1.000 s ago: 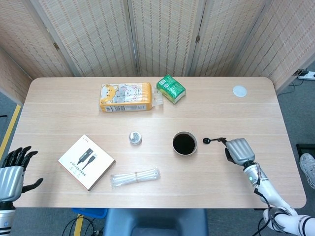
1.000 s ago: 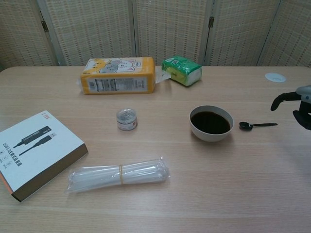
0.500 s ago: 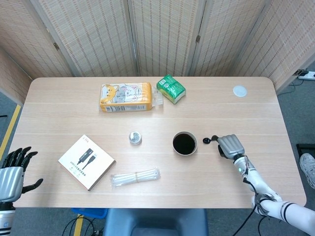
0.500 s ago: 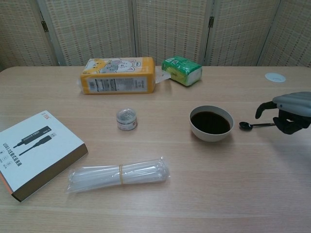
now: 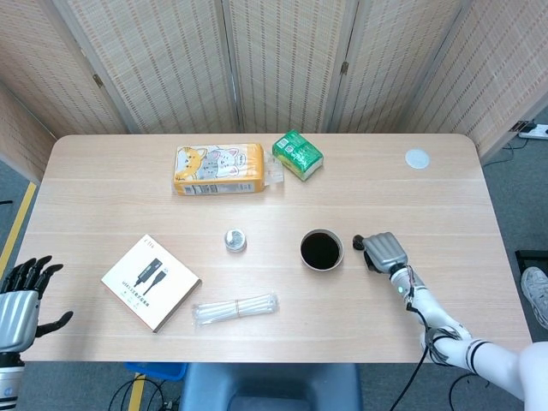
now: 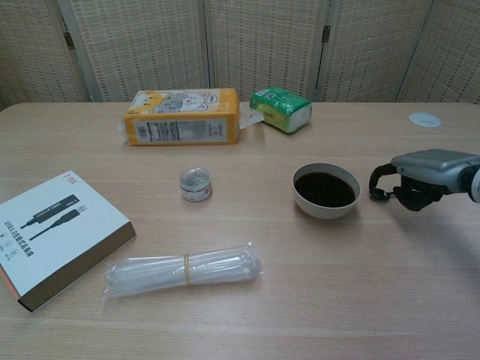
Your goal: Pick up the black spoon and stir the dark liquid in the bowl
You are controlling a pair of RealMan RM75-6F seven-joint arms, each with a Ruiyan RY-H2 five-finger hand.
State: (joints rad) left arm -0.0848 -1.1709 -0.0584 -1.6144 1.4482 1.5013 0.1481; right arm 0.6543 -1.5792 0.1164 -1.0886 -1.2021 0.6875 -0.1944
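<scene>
A white bowl (image 5: 321, 250) (image 6: 326, 190) of dark liquid stands right of the table's middle. The black spoon (image 5: 360, 241) (image 6: 378, 196) lies flat just right of the bowl, and only its scoop end shows. My right hand (image 5: 383, 251) (image 6: 420, 174) hovers low over the handle, palm down, its fingers curved down on either side of the spoon and still apart. I see no grip on the spoon. My left hand (image 5: 21, 295) hangs off the table's near left corner, fingers spread and holding nothing.
A yellow tissue pack (image 5: 219, 169) and a green packet (image 5: 298, 154) lie at the back. A small tin (image 5: 235, 240) stands left of the bowl. A white box (image 5: 151, 282) and a bag of clear sticks (image 5: 236, 308) lie near the front. A white disc (image 5: 417, 157) sits far right.
My right hand has come down and left towards the bowl and now covers the spoon's handle. Its finger pose looks the same. The spoon, the bowl and the left hand have not moved.
</scene>
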